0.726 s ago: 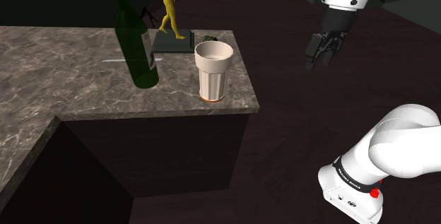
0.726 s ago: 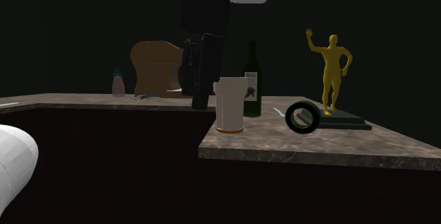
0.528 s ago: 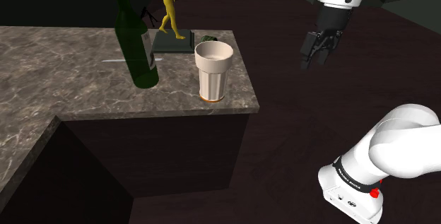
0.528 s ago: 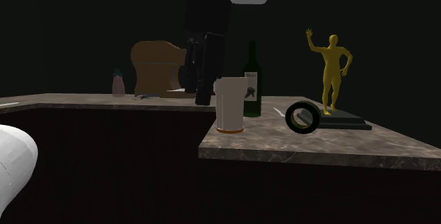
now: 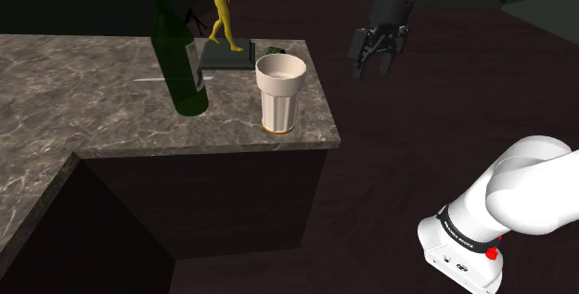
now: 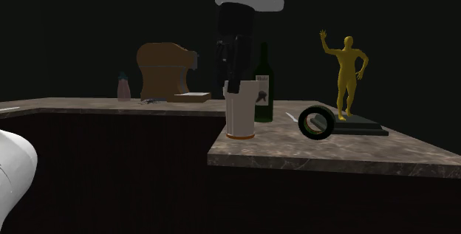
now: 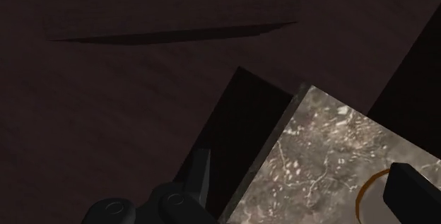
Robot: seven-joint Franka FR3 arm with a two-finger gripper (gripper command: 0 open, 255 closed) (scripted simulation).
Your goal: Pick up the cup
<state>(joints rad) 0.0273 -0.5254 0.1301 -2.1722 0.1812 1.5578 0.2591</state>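
The cup [image 5: 280, 95] is a pale ribbed tumbler with an orange base ring, standing upright near the corner of the marble counter [image 5: 83, 88]. In the second exterior view the cup [image 6: 240, 109] sits at the counter's near edge. My gripper [image 5: 369, 68] hangs open beyond the counter's edge, to the shoulder view's right of the cup and slightly above its rim, apart from it. From the second exterior view the gripper [image 6: 235, 85] overlaps the cup's rim. In the wrist view the gripper [image 7: 302, 160] stands open over the counter corner [image 7: 318, 159], and the cup's base ring [image 7: 362, 191] shows beside one finger.
A green wine bottle [image 5: 181, 51] stands to the shoulder view's left of the cup. Behind it are a yellow figurine [image 5: 220, 9] on a dark base and a black ring [image 6: 318, 122]. A brown lump [image 6: 166, 66] and a small bottle [image 6: 124, 87] sit farther along. Dark floor lies under the gripper.
The gripper has moved to the shoulder view's left and slightly up, closer to the counter corner and the cup. Its fingers stay apart. The cup has not moved.
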